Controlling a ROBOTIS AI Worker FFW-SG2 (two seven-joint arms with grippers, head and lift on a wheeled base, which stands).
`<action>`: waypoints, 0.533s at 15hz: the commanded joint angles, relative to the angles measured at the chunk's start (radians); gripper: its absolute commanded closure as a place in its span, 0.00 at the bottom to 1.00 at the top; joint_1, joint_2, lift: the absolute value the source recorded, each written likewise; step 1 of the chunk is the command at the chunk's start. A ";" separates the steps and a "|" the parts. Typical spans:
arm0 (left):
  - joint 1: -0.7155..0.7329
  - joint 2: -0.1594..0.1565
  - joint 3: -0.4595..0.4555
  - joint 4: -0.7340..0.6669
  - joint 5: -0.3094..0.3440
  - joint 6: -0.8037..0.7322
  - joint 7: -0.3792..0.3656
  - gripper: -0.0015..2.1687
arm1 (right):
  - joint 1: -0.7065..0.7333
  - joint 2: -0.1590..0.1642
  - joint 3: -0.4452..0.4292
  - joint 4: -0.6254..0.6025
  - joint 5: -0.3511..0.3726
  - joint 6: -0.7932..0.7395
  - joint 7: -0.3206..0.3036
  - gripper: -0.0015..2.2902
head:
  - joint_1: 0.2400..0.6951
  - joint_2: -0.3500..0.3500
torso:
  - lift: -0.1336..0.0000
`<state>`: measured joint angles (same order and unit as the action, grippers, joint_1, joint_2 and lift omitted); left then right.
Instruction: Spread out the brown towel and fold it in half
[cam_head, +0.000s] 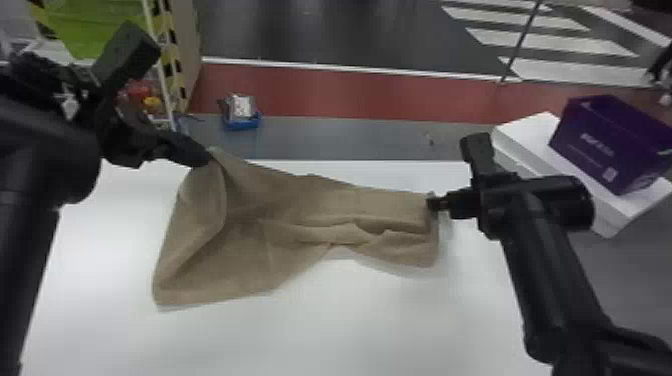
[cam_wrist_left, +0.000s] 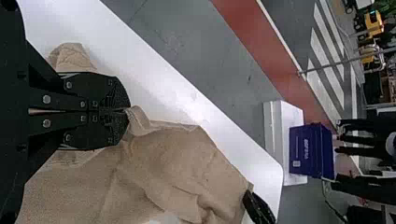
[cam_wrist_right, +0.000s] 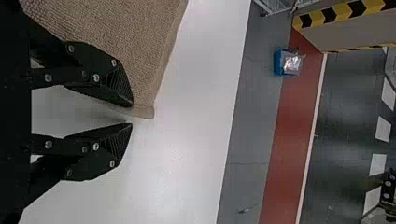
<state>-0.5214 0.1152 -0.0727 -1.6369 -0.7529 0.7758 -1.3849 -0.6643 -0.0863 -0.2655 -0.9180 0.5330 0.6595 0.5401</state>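
The brown towel (cam_head: 300, 210) lies rumpled across the white table (cam_head: 320, 320), its left end raised. At that far left corner is my left gripper (cam_head: 205, 159); in the left wrist view the same gripper (cam_wrist_left: 127, 110) is shut on a pinch of the towel (cam_wrist_left: 163, 158). My right gripper (cam_head: 434, 204) is at the towel's far right corner. Seen from the right wrist, that gripper (cam_wrist_right: 131, 115) stands open, with the corner of the towel (cam_wrist_right: 140, 60) beside its fingertips and one finger overlapping the cloth.
Beyond the table's right edge, a purple box (cam_head: 607, 142) sits on a white box (cam_head: 530, 135). A blue tray (cam_head: 242, 121) with a wrapped item is on the floor past the far edge. A rack with striped posts (cam_head: 172, 55) stands at the far left.
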 joint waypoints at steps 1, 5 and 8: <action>0.001 0.001 0.005 -0.001 0.001 -0.006 -0.002 0.79 | 0.003 0.008 -0.003 0.001 -0.016 -0.047 -0.002 0.51 | 0.91 0.28 | 0.00; 0.006 0.001 0.031 -0.006 0.009 -0.022 0.003 0.79 | 0.049 0.007 -0.006 -0.047 -0.065 -0.129 0.006 0.54 | 0.89 0.29 | 0.00; 0.011 0.003 0.065 -0.031 0.018 -0.022 0.017 0.79 | 0.135 0.011 0.000 -0.236 -0.148 -0.117 0.037 0.54 | 0.86 0.32 | 0.00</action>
<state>-0.5120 0.1168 -0.0232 -1.6594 -0.7367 0.7541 -1.3703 -0.5690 -0.0790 -0.2678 -1.0641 0.4235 0.5364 0.5711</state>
